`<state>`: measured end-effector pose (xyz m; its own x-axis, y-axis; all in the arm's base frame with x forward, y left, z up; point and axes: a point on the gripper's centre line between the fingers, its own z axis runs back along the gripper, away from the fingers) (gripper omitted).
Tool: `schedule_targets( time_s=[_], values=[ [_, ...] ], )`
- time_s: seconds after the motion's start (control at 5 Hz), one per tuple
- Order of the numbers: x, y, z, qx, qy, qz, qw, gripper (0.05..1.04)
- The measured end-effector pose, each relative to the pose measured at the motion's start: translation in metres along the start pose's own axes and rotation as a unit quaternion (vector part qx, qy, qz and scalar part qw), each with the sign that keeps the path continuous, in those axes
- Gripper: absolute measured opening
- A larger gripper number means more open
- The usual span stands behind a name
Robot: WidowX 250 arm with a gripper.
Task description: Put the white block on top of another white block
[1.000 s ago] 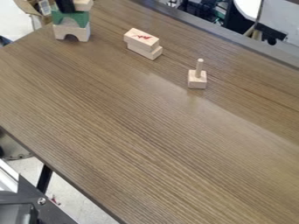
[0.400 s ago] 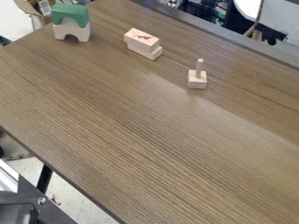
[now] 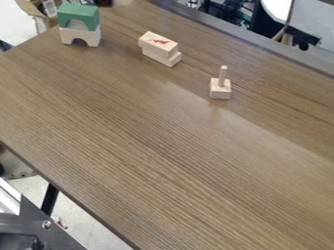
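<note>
A dark part of the gripper (image 3: 103,2) seems to show at the top edge, just right of the green arch block (image 3: 79,15); its hold is hidden. That green arch rests on a white arch block (image 3: 91,37) at the upper left. Right of them, a pale block with red marks (image 3: 158,41) lies on another pale block (image 3: 168,59), slightly offset from it. I cannot tell whether either of these two is a white block of the task.
A small pale square block with an upright peg (image 3: 221,89) stands on the brown table (image 3: 143,132), right of the stacked pair. A grey edge strip (image 3: 261,41) runs along the table's far side. Dark metal equipment (image 3: 46,227) is at the lower left.
A pale block and the gripper's dark fingers, earlier above the green arch, have gone from there. A dark shape now shows at the top edge to its right. The blocks on the table have not moved.
</note>
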<state>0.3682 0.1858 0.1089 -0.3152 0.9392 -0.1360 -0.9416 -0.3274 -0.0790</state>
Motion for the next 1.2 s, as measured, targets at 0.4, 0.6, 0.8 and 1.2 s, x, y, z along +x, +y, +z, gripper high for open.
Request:
schedule_targets(
  time_s=[0.4,0.6,0.8,1.2],
  values=[
    [-0.018,0.0,-0.016,0.002,-0.024,-0.025,0.9994,0.584],
    [-0.028,-0.001,-0.017,0.003,-0.026,-0.033,0.9991,0.584],
    [-0.028,0.001,-0.018,0.009,-0.026,-0.031,0.9991,0.584],
    [-0.037,0.01,-0.034,0.024,-0.027,-0.053,0.998,0.584]
  ],
)
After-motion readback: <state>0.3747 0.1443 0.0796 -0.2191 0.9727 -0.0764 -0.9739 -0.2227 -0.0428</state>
